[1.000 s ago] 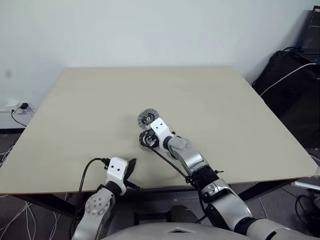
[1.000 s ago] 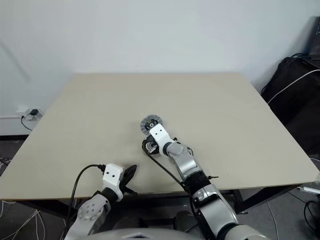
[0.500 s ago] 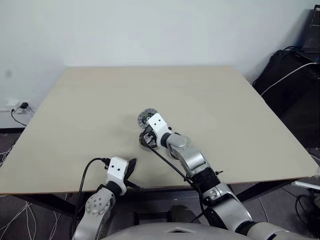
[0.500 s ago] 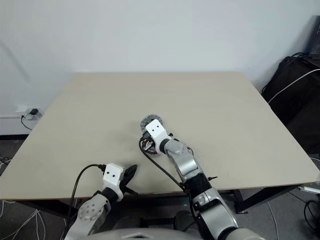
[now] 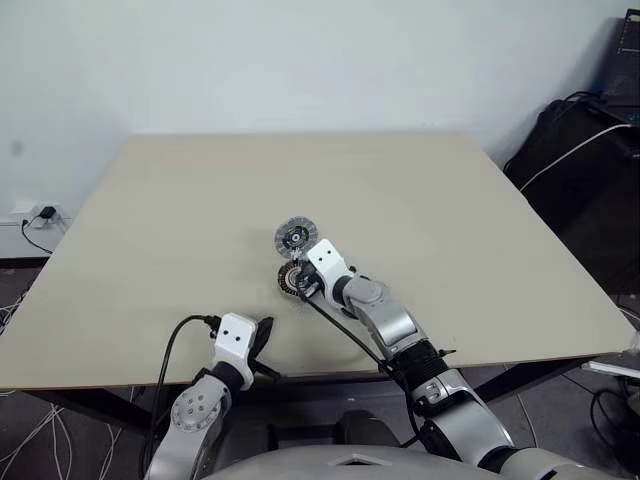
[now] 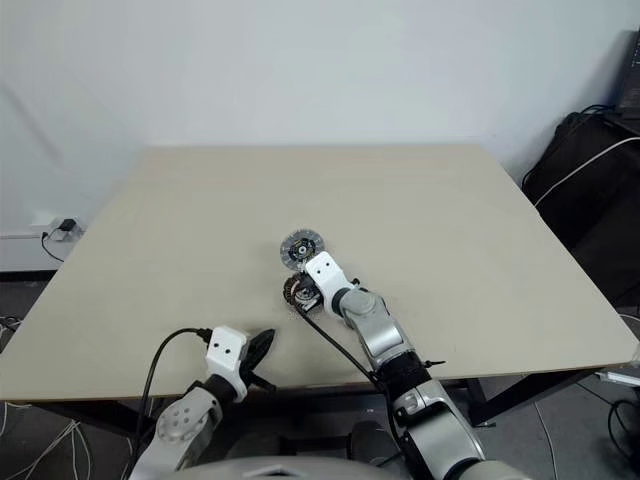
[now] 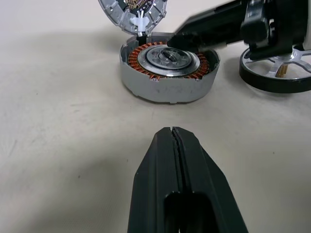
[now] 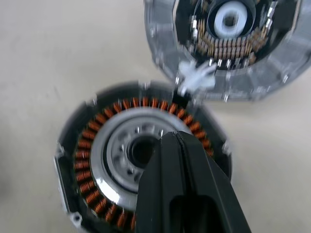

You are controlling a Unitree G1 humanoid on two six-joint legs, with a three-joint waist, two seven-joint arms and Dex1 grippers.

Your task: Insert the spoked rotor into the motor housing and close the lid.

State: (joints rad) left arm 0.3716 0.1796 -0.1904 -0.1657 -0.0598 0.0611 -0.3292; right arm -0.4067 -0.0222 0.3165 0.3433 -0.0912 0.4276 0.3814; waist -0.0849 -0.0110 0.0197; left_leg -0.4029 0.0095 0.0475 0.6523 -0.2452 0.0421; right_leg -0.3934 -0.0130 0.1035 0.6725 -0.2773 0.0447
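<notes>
The motor housing (image 7: 165, 73), a grey cup ringed with copper windings around a silver hub, sits near the middle of the table. The lid (image 5: 293, 237) lies just beyond it, ribbed rim and dark centre facing up. The spoked rotor (image 7: 272, 83) rests on the table beside the housing, behind my right hand. My right gripper (image 8: 176, 136) is shut and empty, its tips hovering over the housing's windings near the hub. My left gripper (image 7: 172, 130) is shut on nothing, low at the table's near edge, pointing at the housing from a short distance.
The beige table (image 5: 450, 220) is bare around the parts and wide on all sides. Black bags and cables (image 5: 590, 130) stand off its right side. A wall socket with a plug (image 5: 40, 213) is at the far left. A black cable loops from my left wrist.
Half a second ago my right hand overlapped the lid's near edge. It has eased back a touch and the lid shows whole. The left arm has not moved.
</notes>
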